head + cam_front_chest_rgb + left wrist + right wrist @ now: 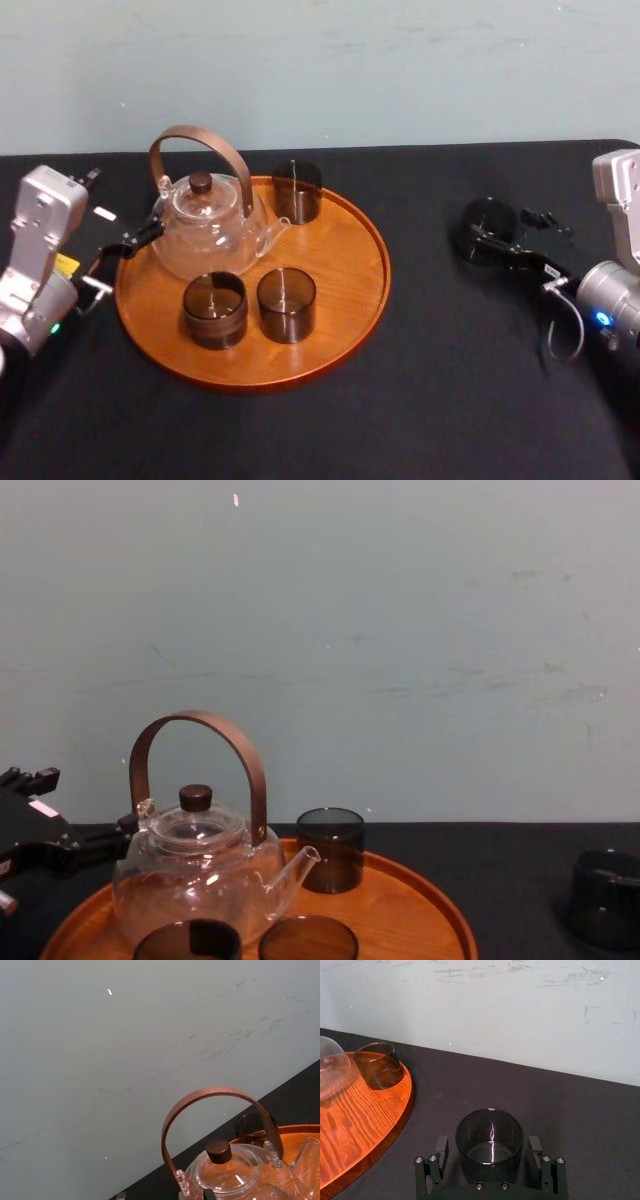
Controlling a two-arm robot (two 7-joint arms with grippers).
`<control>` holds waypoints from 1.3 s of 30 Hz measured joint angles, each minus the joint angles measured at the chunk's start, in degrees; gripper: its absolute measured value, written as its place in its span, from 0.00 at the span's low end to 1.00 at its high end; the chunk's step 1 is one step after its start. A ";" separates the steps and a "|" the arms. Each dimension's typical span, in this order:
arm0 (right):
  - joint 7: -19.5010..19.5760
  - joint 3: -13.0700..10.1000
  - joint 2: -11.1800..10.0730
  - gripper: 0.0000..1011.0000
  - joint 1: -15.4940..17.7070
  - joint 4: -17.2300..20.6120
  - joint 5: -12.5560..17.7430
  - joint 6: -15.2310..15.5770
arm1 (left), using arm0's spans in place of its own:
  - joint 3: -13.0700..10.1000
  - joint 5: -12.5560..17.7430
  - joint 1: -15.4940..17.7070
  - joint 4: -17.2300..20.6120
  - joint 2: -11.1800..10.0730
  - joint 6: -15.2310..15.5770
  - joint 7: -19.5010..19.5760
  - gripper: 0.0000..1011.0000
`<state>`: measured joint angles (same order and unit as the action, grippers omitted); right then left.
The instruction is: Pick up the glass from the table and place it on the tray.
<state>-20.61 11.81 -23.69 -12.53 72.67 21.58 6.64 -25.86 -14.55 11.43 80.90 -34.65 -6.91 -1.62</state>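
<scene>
A dark smoked glass (487, 222) stands upright on the black table (430, 400), right of the round wooden tray (350, 250). My right gripper (493, 240) is open around this glass. In the right wrist view the glass (489, 1132) sits between the two fingers (440, 1154), with a small gap on each side. The chest view has the same glass (604, 898) at its far right. My left gripper (148, 234) hangs open at the tray's left rim, beside the teapot.
On the tray stand a glass teapot (207, 222) with a brown arched handle and three more dark glasses (214, 309), (286, 304), (297, 191). The tray's right edge is bare wood. A pale wall rises behind the table.
</scene>
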 joint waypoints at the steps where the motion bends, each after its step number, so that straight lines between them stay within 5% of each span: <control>1: -0.07 0.05 0.05 0.99 -0.15 -0.21 -0.01 -0.04 | 0.00 0.00 0.00 0.00 0.00 0.00 0.00 0.99; 39: -2.50 2.05 1.58 0.99 -5.02 -7.44 -0.13 -1.42 | 0.00 0.00 0.00 0.00 0.00 0.00 0.00 0.99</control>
<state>-23.11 13.85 -22.11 -17.55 65.23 21.44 5.22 -25.86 -14.55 11.43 80.90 -34.64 -6.91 -1.62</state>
